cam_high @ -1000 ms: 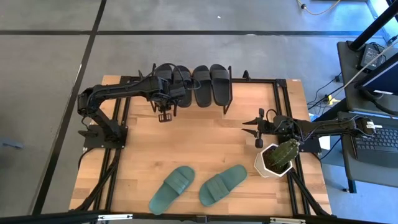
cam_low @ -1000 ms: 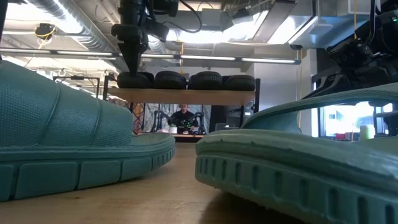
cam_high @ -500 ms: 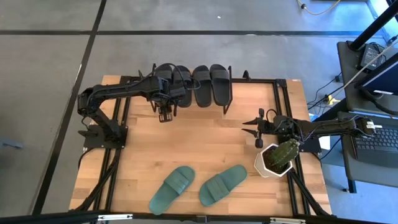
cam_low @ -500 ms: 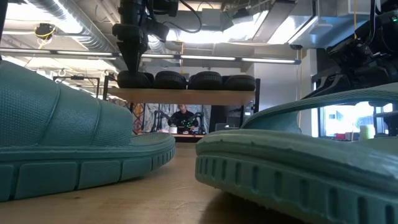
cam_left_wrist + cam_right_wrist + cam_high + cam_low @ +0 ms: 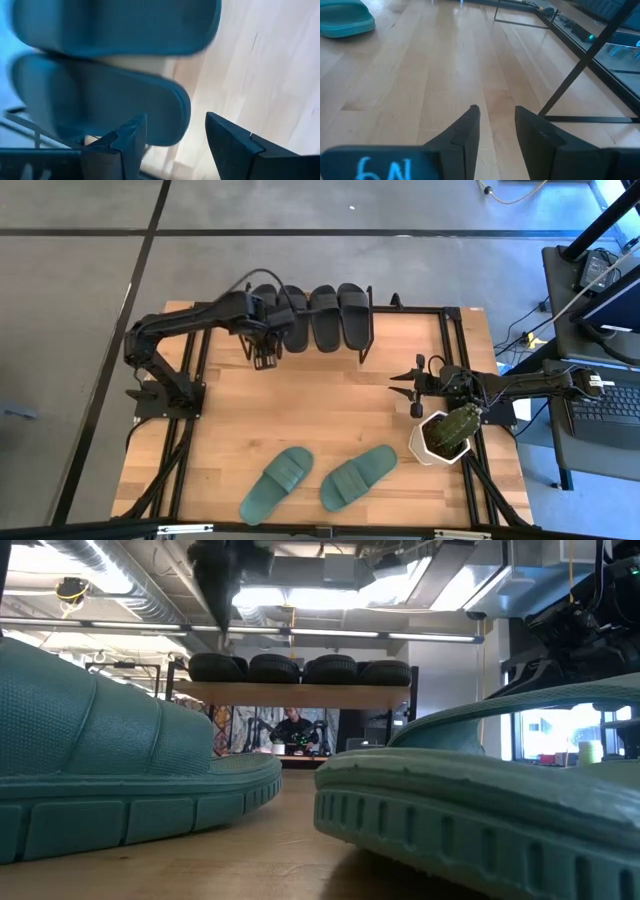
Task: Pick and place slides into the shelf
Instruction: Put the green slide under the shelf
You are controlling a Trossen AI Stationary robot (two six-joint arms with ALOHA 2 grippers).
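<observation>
Several black slides (image 5: 310,315) lie side by side on the shelf (image 5: 300,693) at the table's far edge, soles on its wooden board. My left gripper (image 5: 264,361) hangs open just off the near end of the leftmost black slide (image 5: 100,100), above it, with nothing between its fingers (image 5: 127,137). Two teal slides (image 5: 277,483) (image 5: 358,476) lie flat on the table near its front edge. My right gripper (image 5: 405,385) waits open low over the table at the right, its own view showing bare wood between the fingers (image 5: 470,130).
A potted cactus in a white pot (image 5: 445,435) stands just on the near side of my right arm. Black frame bars (image 5: 570,80) run along the table's edges. Bare wood (image 5: 320,405) lies between the shelf and the teal slides. A person (image 5: 293,730) shows in the room behind.
My left gripper has opened and let go of the leftmost black slide, then risen off it and drawn a little toward the far edge. The slide stays on the shelf beside the others.
</observation>
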